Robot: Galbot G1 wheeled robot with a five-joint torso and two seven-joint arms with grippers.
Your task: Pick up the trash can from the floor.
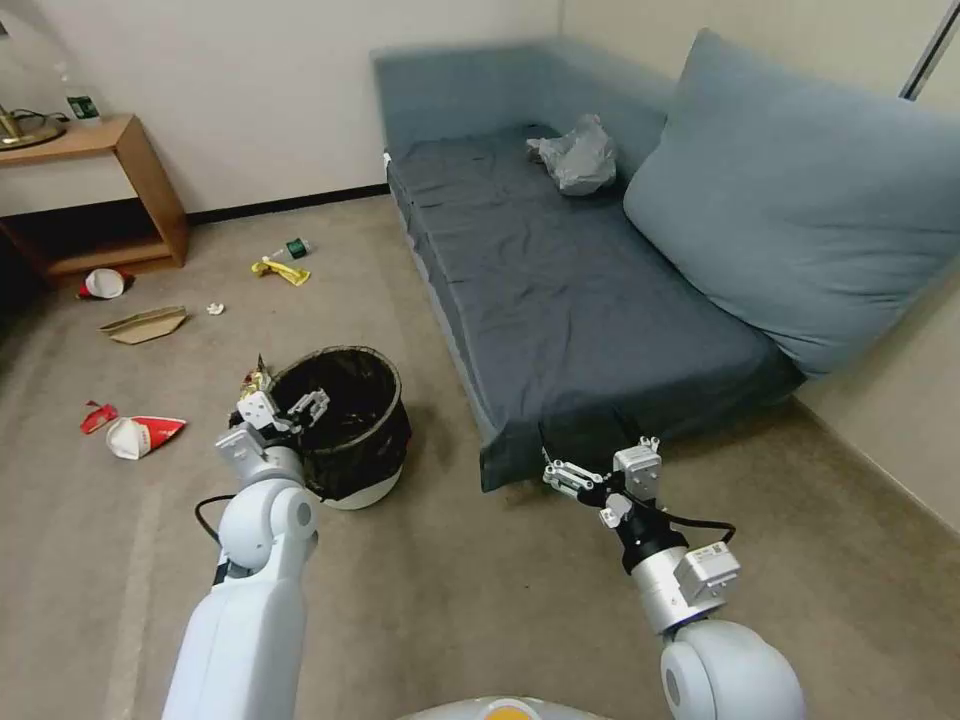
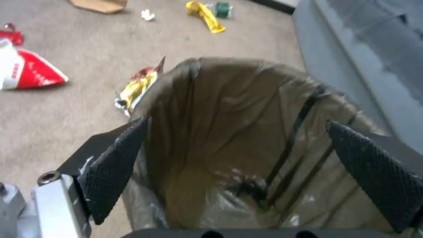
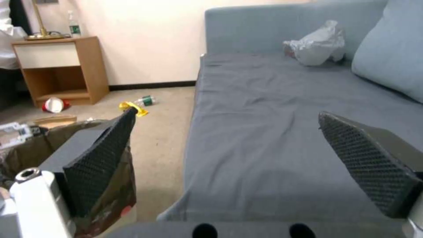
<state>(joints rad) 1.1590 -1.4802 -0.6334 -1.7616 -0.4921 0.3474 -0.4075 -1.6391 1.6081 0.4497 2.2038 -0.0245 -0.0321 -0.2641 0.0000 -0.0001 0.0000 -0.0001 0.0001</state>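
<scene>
Currently positioned on the floor, left of the sofa: trash can, upright, black liner folded over rim, white base visible at near side. Left gripper held over the near-left rim, fingers spread wide, gripping nothing. From the left wrist view: both textured pads straddling the mouth of the trash can, liner interior visible down to the bottom, contact with rim not determinable. Yellow snack wrapper lying just beside the can's far-left wall; same wrapper partly hidden behind the gripper in the head view. Red-and-white paper cup on carpet left of the can, apart from it.

Right gripper raised near the sofa's near corner, well apart from the can, fingers wide open, empty. From the right wrist view: sofa seat between the open pads, crumpled plastic bag at the far end of the seat, can's liner at the left edge. Wooden side table at far left against the wall.
</scene>
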